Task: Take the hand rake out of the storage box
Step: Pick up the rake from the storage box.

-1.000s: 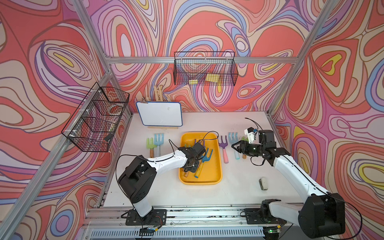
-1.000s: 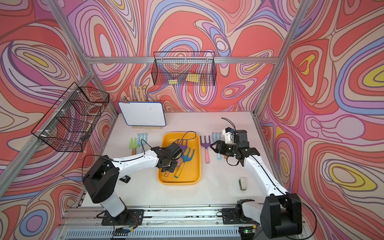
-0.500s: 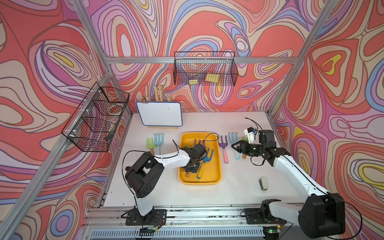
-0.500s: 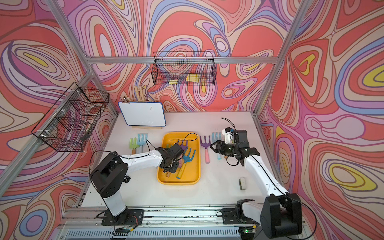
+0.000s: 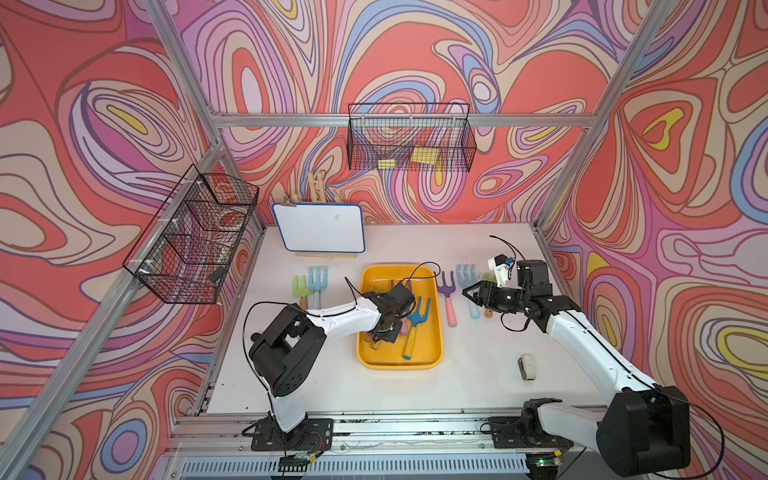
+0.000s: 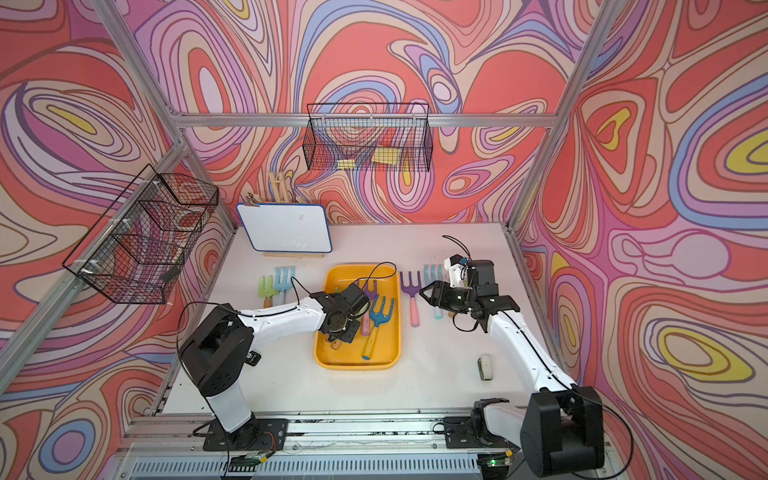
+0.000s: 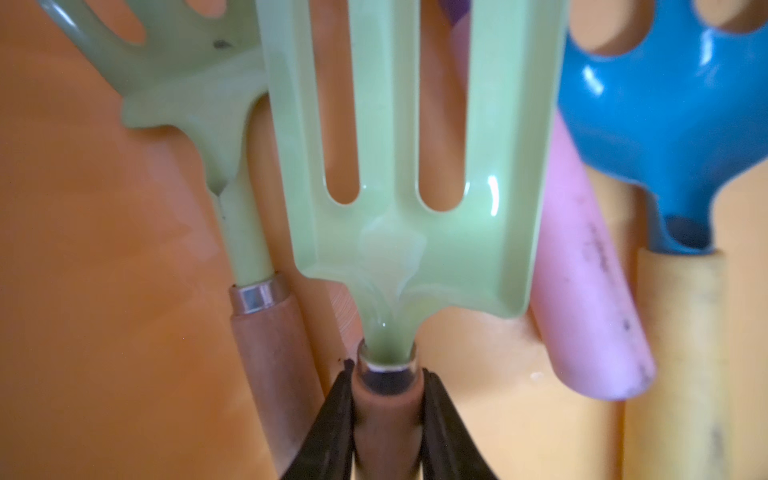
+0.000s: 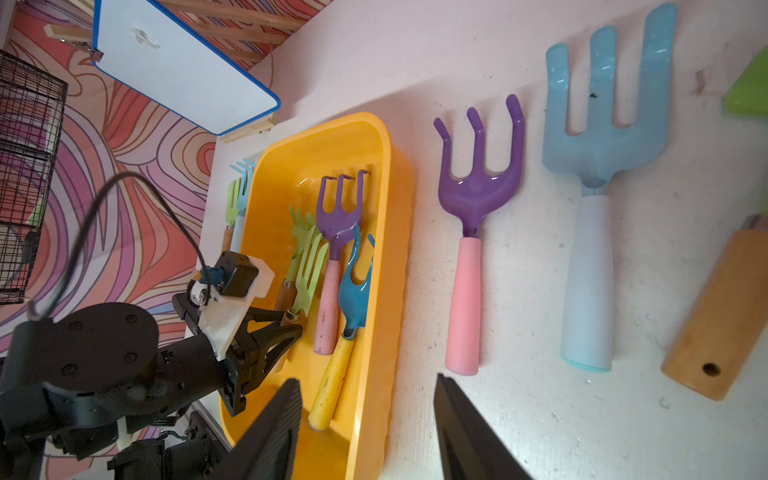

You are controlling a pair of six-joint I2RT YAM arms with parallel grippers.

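On your white table (image 5: 478,374), the shallow yellow-orange plastic storage box (image 5: 430,353) holds the pale green wooden-handled hand rake (image 7: 395,249), whose handle your left gripper (image 7: 386,374) pinches, while your right gripper (image 8: 368,380) hangs spread, empty, beside the box.

My left gripper (image 7: 387,370): matt black plastic. On pale green hand rake (image 7: 411,232): glossy head, shiny metal ferrule, smooth brown wooden handle. Inside of yellow-orange plastic storage box (image 7: 83,291): glossy. At rake's 3 o'clock, pink cylindrical handle (image 7: 582,291): matt, smudged; teal rake head (image 7: 665,104): glossy.
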